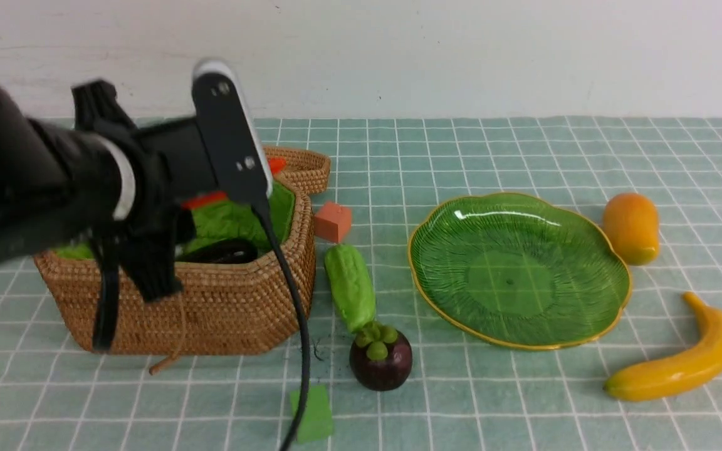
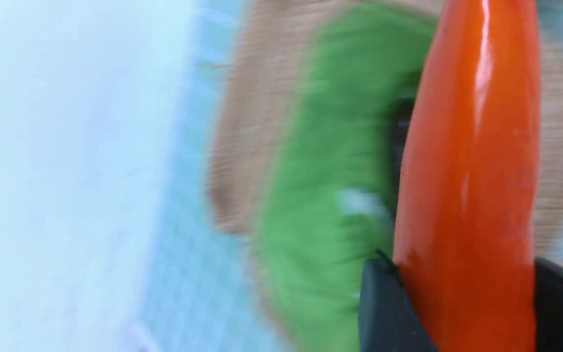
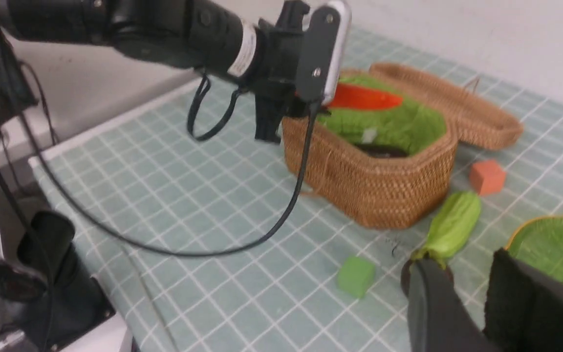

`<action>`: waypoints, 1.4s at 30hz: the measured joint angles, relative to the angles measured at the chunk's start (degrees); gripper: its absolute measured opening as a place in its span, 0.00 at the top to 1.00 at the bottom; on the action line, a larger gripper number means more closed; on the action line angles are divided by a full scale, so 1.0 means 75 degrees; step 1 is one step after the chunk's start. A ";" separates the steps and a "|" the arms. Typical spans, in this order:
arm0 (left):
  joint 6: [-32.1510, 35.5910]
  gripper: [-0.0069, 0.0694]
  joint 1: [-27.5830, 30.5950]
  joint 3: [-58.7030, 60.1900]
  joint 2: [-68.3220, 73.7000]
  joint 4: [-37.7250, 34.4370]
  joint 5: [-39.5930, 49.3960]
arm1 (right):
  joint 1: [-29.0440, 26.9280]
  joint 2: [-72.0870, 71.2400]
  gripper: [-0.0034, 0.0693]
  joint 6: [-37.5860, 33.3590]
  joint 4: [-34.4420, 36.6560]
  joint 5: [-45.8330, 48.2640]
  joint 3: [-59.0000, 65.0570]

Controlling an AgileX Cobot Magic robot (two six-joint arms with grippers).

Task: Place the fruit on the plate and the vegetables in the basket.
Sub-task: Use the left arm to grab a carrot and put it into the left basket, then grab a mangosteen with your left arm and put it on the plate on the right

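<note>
**Front view:** The left arm (image 1: 54,181) reaches over the basket (image 1: 242,300). Its wrist camera hides the left end effector, so only slivers of the carrot (image 1: 205,200) show above the green lining. A dark eggplant (image 1: 220,252) lies inside. The gourd (image 1: 350,287) and the mangosteen (image 1: 380,360) sit on the tabletop (image 1: 524,401) just beside the basket, and the plate (image 1: 517,269) is bare.

**Left wrist view:** This view shows the grip. The left end effector (image 2: 467,313) is clamped on the carrot's thick end. The carrot's long axis runs out across the blurred basket opening, so the release looks like a straight drop.

**Right wrist view:** The carrot hangs level over the lining, with its tip toward the open lid (image 3: 457,112). The right end effector (image 3: 467,298) is partly open and empty. It is high up and well away from the gourd and mangosteen, so the left is the nearer arm for them.
</note>
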 joint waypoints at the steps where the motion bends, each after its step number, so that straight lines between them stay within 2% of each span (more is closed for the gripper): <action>1: 0.0512 0.48 0.0569 -0.0518 0.0362 -0.0358 -0.0043 | 0.0000 0.0000 0.71 0.0000 0.0000 -0.0043 0.0000; 6: 0.1442 0.48 0.1533 -0.1239 0.1600 -0.1113 -0.0195 | 0.0000 0.0000 0.71 0.0000 0.0000 0.0027 0.0000; 11: 0.1622 0.47 0.1618 -0.1248 0.2184 -0.1103 -0.0471 | 0.0000 0.0000 0.71 0.0000 0.0000 0.0124 0.0000; 12: 0.1622 0.44 0.1618 -0.1248 0.2236 -0.1083 -0.0518 | 0.0000 0.0000 0.71 0.0000 0.0000 0.0124 0.0000; 15: 0.1629 0.22 0.1618 -0.1261 0.2330 -0.0944 -0.0680 | 0.0000 0.0000 0.70 0.0000 -0.0016 0.0125 0.0000; 16: 0.1629 0.21 0.1618 -0.1261 0.2330 -0.0935 -0.0680 | 0.0000 0.0000 0.70 0.0000 -0.0016 0.0125 0.0000; 18: 0.1600 0.08 0.1618 -0.1276 0.2323 -0.0899 -0.0589 | 0.0000 0.0000 0.70 0.0000 -0.0070 0.0133 -0.0006; 20: 0.1229 0.05 0.1597 -0.1276 0.2259 -0.1157 -0.0422 | 0.0000 0.0000 0.70 0.0007 -0.0343 0.0222 -0.0107; 21: 0.0796 0.06 0.1573 -0.1285 0.2229 -0.1396 -0.0372 | 0.0000 0.0000 0.70 0.0047 -0.0500 0.0299 -0.0177; 22: 0.0796 0.06 0.1566 -0.1285 0.2215 -0.1463 -0.0361 | 0.0000 0.0000 0.69 0.0047 -0.0543 0.0299 -0.0196; 23: -0.0245 0.12 0.1394 -0.1285 0.2082 -0.2174 -0.0223 | 0.0000 0.0000 0.69 0.0330 -0.0971 0.0542 -0.0403; 24: -0.0642 0.18 0.1253 -0.1285 0.2010 -0.2580 -0.0098 | 0.0000 0.0000 0.69 0.0509 -0.1206 0.0657 -0.0489; 25: -0.0737 0.19 0.1213 -0.1285 0.1995 -0.2580 -0.0098 | 0.0000 0.0000 0.69 0.0555 -0.1251 0.0683 -0.0530; 26: -0.1120 0.26 0.1023 -0.1285 0.1933 -0.2987 0.0051 | 0.0000 -0.0007 0.69 0.0800 -0.1431 0.0866 -0.0595; 27: -0.1898 0.46 0.0473 -0.1285 0.1799 -0.3610 0.0343 | 0.0000 -0.0033 0.69 0.1165 -0.1784 0.1189 -0.0659; 28: -0.2105 0.48 0.0402 -0.1285 0.1790 -0.3759 0.0426 | 0.0000 -0.0042 0.69 0.1251 -0.1819 0.1279 -0.0657; 29: -0.2919 0.70 -0.0237 -0.1316 0.1747 -0.4272 0.0767 | 0.0000 -0.0082 0.69 0.1518 -0.2091 0.1589 -0.0663; 30: -0.3347 0.81 -0.0587 -0.1358 0.1783 -0.4493 0.0972 | 0.0000 -0.0108 0.69 0.1609 -0.2192 0.1685 -0.0663; 32: -0.3854 0.91 -0.1154 -0.1539 0.1946 -0.4708 0.1283 | 0.0000 -0.0181 0.68 0.1701 -0.2361 0.1685 -0.0635; 35: -0.4179 0.92 -0.1713 -0.2096 0.2566 -0.4707 0.1602 | 0.0000 -0.0403 0.68 0.1737 -0.2434 0.1685 -0.0475; 37: -0.4287 0.91 -0.1820 -0.2477 0.2877 -0.4678 0.1753 | 0.0000 -0.0520 0.68 0.1737 -0.2443 0.1685 -0.0381; 41: -0.4603 0.70 -0.1781 -0.3713 0.4036 -0.4570 0.2470 | 0.0000 -0.0962 0.68 0.1752 -0.2502 0.1685 0.0071; 42: -0.4618 0.61 -0.1765 -0.3987 0.4252 -0.4508 0.2660 | 0.0000 -0.1054 0.68 0.1755 -0.2524 0.1685 0.0191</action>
